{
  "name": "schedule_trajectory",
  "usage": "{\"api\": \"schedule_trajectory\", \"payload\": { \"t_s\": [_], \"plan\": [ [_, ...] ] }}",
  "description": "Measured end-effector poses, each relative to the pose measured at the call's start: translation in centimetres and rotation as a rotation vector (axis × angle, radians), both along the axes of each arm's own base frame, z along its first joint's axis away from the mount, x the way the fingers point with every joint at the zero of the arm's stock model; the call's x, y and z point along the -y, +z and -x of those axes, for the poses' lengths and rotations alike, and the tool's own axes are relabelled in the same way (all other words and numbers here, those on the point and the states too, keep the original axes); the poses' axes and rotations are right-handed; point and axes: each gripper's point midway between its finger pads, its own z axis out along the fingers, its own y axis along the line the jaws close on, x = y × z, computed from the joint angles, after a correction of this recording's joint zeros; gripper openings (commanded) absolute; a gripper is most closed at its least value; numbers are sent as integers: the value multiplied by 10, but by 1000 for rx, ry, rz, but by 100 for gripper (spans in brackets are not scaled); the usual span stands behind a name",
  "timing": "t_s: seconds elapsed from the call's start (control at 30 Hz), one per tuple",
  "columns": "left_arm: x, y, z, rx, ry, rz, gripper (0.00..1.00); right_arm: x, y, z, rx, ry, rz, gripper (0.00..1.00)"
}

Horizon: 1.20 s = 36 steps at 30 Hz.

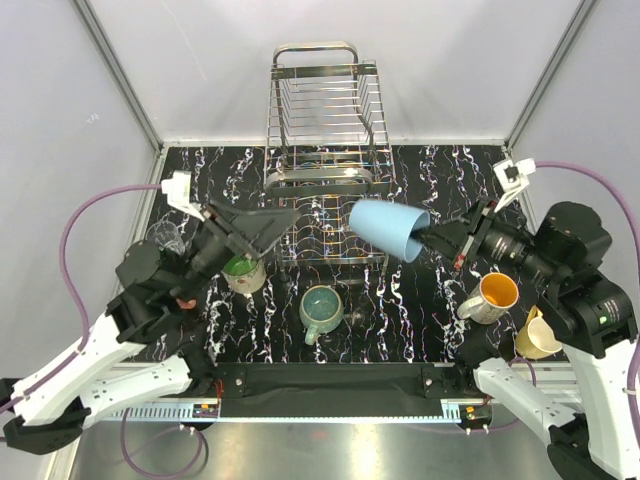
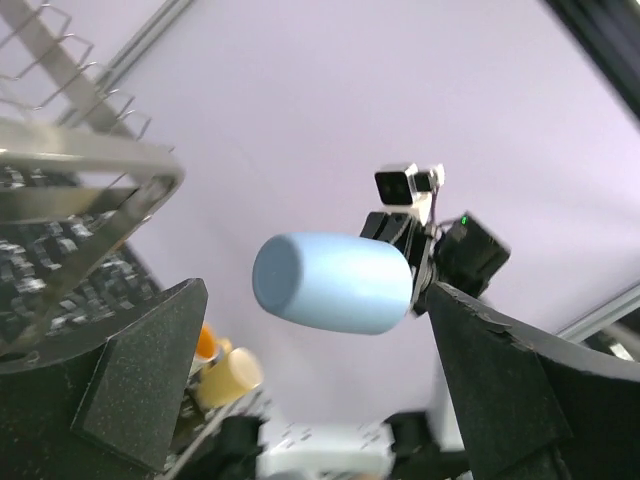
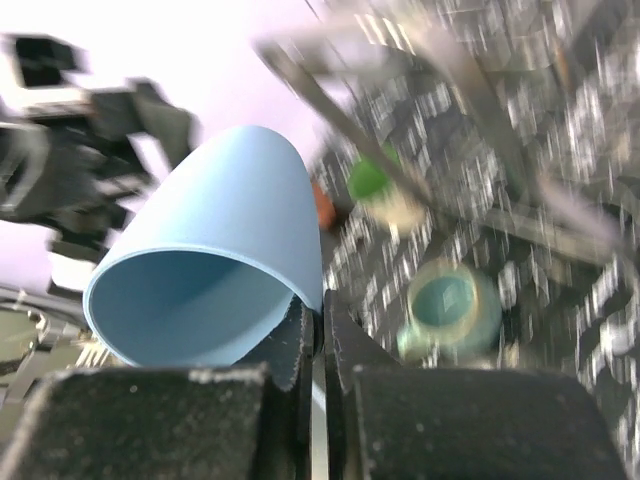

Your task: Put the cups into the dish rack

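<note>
My right gripper (image 1: 432, 241) is shut on the rim of the light blue tumbler (image 1: 388, 228), which hangs on its side above the table, just right of the dish rack's (image 1: 325, 150) lower tier. In the right wrist view the fingers (image 3: 300, 345) pinch the tumbler (image 3: 210, 270) wall. My left gripper (image 1: 255, 226) stands open at the rack's left, nothing between its fingers (image 2: 150, 370); the tumbler (image 2: 335, 282) floats beyond them. On the table stand a cream cup with green inside (image 1: 243, 270), a teal mug (image 1: 322, 308), a yellow-orange mug (image 1: 492, 297) and a clear glass (image 1: 168, 238).
A pale yellow cup (image 1: 537, 337) lies near the right arm's base. The chrome rack's upper basket (image 2: 70, 190) shows at the left of the left wrist view. White walls and metal posts close in the black marbled table (image 1: 420, 330) on three sides.
</note>
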Motion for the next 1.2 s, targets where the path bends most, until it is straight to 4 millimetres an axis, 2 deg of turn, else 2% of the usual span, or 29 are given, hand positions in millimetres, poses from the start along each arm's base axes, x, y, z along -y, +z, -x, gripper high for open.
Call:
{"api": "schedule_trajectory", "payload": {
  "t_s": [0.1, 0.2, 0.37, 0.47, 0.73, 0.9, 1.2],
  "plan": [
    [14, 17, -11, -54, -14, 79, 99, -5, 32, -9, 134, 1, -69, 0],
    [32, 33, -23, -115, -40, 152, 99, -11, 53, -18, 228, 14, -124, 0],
    [61, 38, -42, -221, -82, 215, 99, -18, 76, -29, 346, 29, -176, 0],
    [69, 41, -47, -255, -97, 242, 99, -20, 83, -33, 393, 30, -196, 0],
    [75, 66, -47, -239, -137, 334, 99, -24, 98, -40, 452, 41, -237, 0],
    [85, 68, -46, -247, -157, 342, 99, -29, 95, -44, 449, 58, -249, 0],
    [88, 74, -45, -242, -137, 329, 88, -32, 88, -53, 443, 52, -250, 0]
  ]
}}
